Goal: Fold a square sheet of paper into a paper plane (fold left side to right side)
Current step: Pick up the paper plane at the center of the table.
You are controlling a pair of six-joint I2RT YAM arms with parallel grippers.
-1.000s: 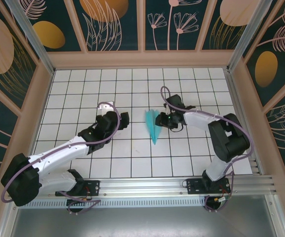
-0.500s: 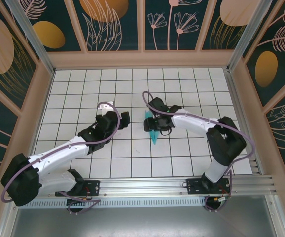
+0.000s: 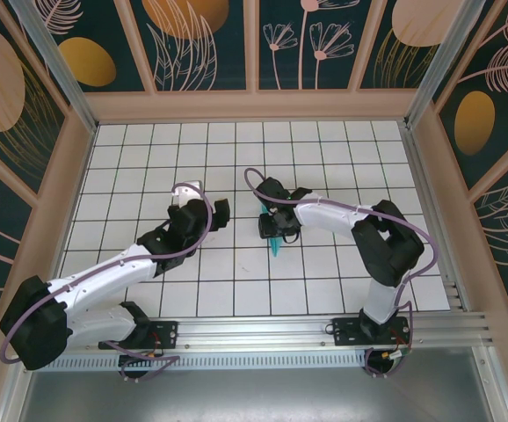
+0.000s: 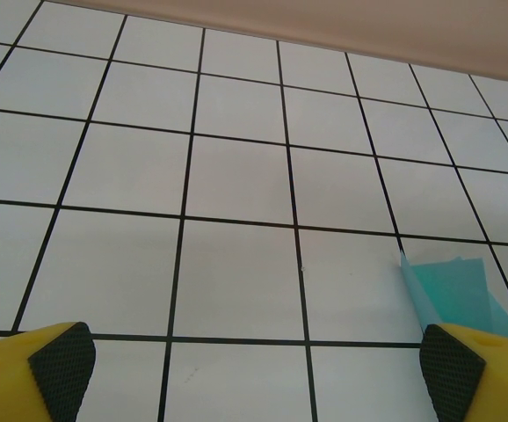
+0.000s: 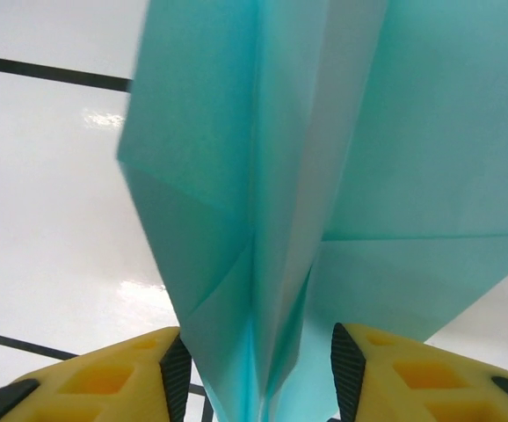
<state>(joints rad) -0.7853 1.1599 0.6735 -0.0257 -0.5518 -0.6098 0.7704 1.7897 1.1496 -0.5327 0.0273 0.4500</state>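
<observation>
Right wrist: our right jaws, having swung left, straddle the keel of the paper plane [image 5: 236,176], perhaps creasing it (clenched or not, we cannot tell). Left jaws hang released.

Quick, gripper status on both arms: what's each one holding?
Left gripper: open, holding nothing.
Right gripper: straddles the paper plane, paper between its jaws; clamped or not cannot be told.

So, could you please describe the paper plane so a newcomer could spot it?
Find the white grid table, then the right end effector near its middle. The paper plane pokes out from under it as a slim point, the only turquoise thing there.
</observation>
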